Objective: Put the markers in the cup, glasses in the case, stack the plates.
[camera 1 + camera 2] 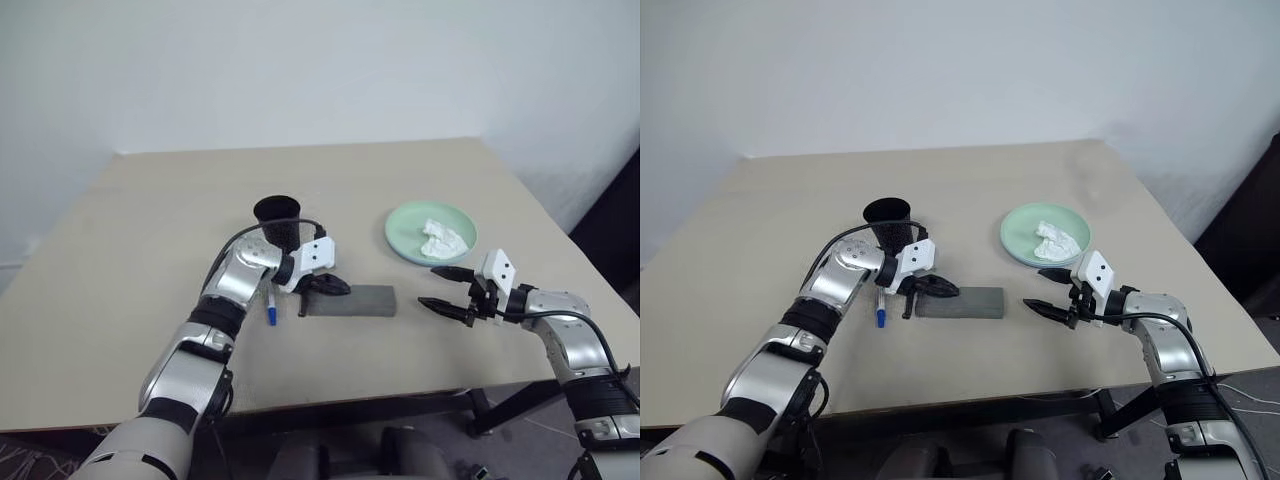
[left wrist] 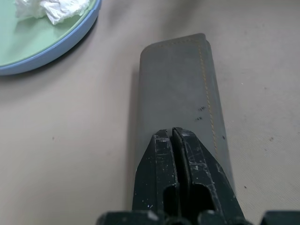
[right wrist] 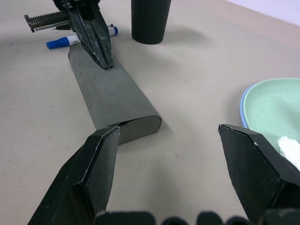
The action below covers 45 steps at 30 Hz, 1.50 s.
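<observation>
Closed left claw (image 2: 174,140), unmarked grey case (image 2: 180,89)

Both head views look down over the table (image 1: 120,230); both wrist views sit low and close, sharing the case (image 3: 112,101).

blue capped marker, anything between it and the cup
Nothing visible lies between them. The blue capped marker rests on the table just in front of the cup, with bare tabletop in the gap. The shut left gripper sits beside it over the case, not in that path.
</observation>
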Each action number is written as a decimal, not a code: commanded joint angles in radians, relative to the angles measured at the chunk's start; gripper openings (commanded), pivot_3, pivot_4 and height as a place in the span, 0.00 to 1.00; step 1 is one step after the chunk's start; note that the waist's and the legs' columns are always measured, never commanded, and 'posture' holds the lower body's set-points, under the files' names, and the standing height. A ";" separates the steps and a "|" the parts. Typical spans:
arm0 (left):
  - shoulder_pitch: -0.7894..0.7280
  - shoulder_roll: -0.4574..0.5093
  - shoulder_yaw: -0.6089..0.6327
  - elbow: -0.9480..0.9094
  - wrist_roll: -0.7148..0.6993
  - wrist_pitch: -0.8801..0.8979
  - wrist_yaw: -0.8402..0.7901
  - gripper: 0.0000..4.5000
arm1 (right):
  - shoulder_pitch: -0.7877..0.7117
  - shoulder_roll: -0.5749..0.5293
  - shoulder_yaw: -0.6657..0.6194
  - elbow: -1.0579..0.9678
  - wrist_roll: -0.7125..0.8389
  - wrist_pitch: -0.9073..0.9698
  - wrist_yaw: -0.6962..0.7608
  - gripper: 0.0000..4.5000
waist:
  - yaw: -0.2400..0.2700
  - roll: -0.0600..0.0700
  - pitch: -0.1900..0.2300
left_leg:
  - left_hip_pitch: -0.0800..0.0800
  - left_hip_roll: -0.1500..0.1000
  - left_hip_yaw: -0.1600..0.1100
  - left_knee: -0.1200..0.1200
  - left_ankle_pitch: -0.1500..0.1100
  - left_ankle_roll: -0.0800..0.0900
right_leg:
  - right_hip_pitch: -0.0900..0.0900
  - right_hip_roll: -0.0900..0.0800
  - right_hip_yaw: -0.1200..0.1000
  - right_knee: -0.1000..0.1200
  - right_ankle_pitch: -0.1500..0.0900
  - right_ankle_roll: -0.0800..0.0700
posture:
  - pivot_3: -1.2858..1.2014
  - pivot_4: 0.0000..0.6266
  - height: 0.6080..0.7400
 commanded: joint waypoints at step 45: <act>0.448 -0.218 0.304 -0.836 0.003 0.934 1.199 0.66 | -0.123 0.009 -0.011 -0.060 0.132 0.149 0.167 0.81 | 0.000 0.002 -0.001 | 0.006 0.001 -0.002 0.002 0.002 -0.005 | 0.005 0.003 0.002 0.004 0.000 0.000 | 0.52 0.00 1.00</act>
